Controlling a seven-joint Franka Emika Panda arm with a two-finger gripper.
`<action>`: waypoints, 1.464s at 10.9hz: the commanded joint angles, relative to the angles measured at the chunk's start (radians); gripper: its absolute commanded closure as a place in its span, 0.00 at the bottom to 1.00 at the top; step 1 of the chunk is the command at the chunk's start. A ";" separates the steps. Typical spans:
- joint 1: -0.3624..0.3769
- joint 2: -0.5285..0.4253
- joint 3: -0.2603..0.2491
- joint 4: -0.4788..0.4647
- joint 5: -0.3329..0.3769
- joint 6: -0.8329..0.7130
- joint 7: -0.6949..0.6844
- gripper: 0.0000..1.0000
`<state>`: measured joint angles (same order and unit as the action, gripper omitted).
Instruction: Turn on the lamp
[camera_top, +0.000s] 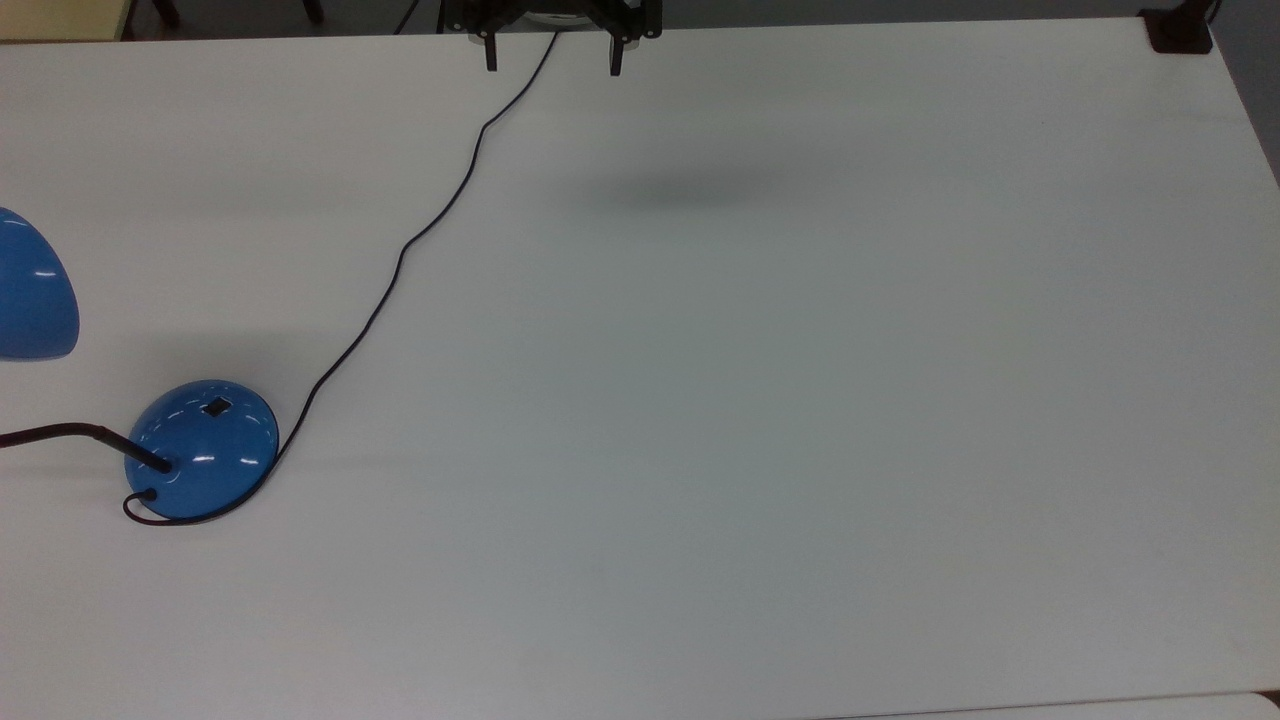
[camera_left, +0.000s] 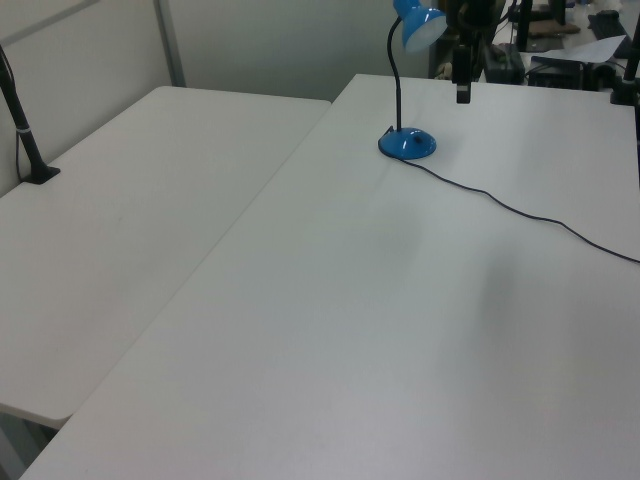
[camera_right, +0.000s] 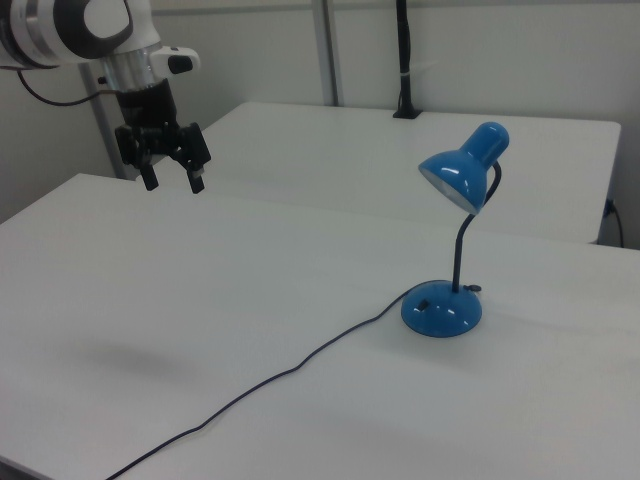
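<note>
While the lamp (camera_right: 452, 262) stands upright on the white table (camera_top: 760, 420), its blue base sits at about 8 o'clock in the top view, black switch (camera_top: 216, 407) facing up. Cord (camera_top: 400, 260) trails from the base toward 12 o'clock. Gripper (camera_right: 173, 183) hangs in the air with fingers spread, empty, well apart from the lamp, at 10 o'clock in the right view.

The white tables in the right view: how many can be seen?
2. One table is nearest the camera and carries the lamp and its cord; the hand hangs open above it. The second table stands behind it, toward the wall.
</note>
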<state>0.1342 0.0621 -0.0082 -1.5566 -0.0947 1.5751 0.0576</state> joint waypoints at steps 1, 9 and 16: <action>0.007 -0.018 -0.022 -0.011 -0.013 -0.012 -0.016 0.00; 0.007 -0.016 -0.022 -0.011 -0.011 -0.014 -0.022 0.00; 0.007 -0.016 -0.030 -0.011 -0.008 -0.015 -0.054 1.00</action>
<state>0.1322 0.0621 -0.0261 -1.5563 -0.0954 1.5751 0.0265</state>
